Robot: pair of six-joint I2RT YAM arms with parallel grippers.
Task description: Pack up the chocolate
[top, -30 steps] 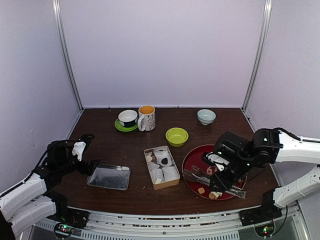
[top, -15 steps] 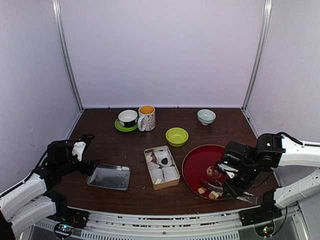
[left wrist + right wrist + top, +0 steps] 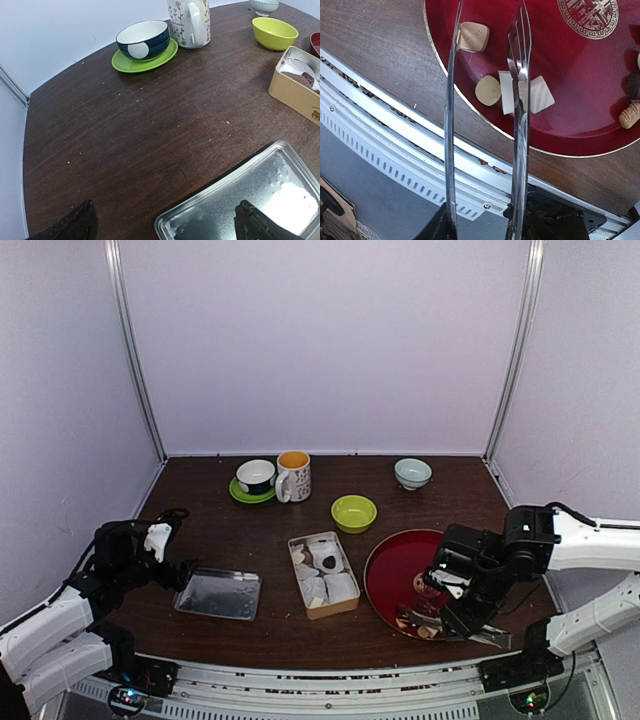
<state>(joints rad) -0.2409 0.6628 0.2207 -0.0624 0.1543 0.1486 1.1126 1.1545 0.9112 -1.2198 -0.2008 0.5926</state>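
On the near edge of the round red lacquer plate (image 3: 580, 60) lie the small tan and white chocolate pieces (image 3: 488, 90), one white piece under a blade of the long metal tongs (image 3: 521, 135). My right fingers (image 3: 545, 222) clamp the tongs, whose blades stand apart. I should straddle one piece squarely and squeeze gently. The tan cardboard box (image 3: 337, 609) sits to the left. My left fingers (image 3: 252, 225) hang wide over the steel tray (image 3: 260, 200).
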